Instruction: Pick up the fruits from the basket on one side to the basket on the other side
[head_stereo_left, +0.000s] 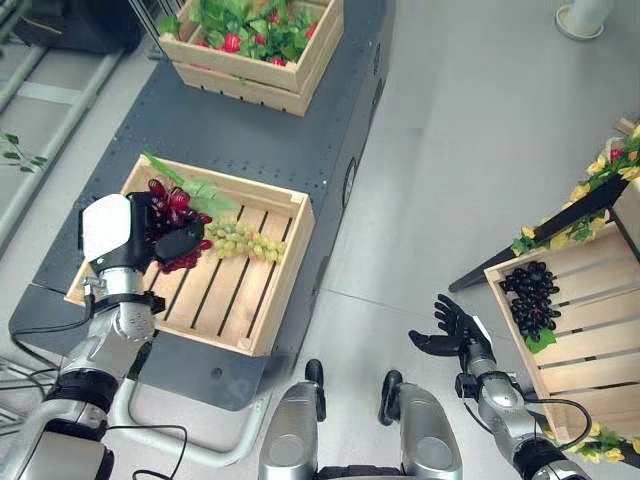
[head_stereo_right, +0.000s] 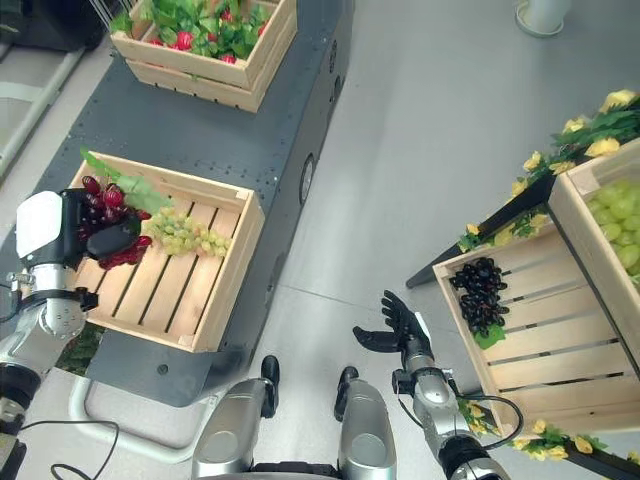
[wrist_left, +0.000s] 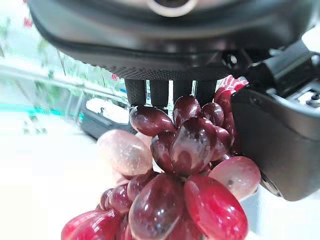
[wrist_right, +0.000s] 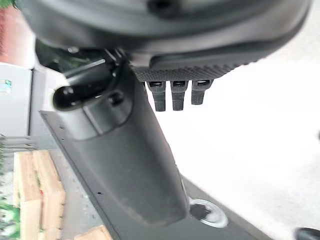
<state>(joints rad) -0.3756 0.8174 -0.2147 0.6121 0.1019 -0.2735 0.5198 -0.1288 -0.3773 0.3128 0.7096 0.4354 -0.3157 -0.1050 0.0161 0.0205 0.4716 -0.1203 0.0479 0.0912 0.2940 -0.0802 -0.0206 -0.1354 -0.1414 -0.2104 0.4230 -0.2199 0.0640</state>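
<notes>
Right hand: the right hand (head_stereo_left: 452, 325) hangs low over the bare floor (head_stereo_left: 470, 130), fingers spread and holding nothing — it sits between the two sides, just short of the right-hand crate.
Left hand: the left hand (head_stereo_left: 165, 235) is curled round a bunch of red grapes (head_stereo_left: 172, 205); the left wrist view shows the thumb and fingers closed on either side of the berries.
Where the red bunch is: at the left edge of the near slatted crate (head_stereo_left: 280, 270); whether it is lifted clear of the slats cannot be told.
Left in that crate: a bunch of green grapes (head_stereo_left: 243, 240) lying on the slats just beside the hand, with a green leaf sprig (head_stereo_left: 190, 185) behind it.
Right-hand crate: the receiving crate (head_stereo_left: 590, 330) holds a bunch of black grapes (head_stereo_left: 530, 295) — one fruit seemingly delivered.
Farther back: a leafy crate (head_stereo_left: 260, 65) with small red fruits among greenery.
Progress: roughly a third along, by my reckoning; the red bunch is grasped but not carried over, and the green bunch waits.
</notes>
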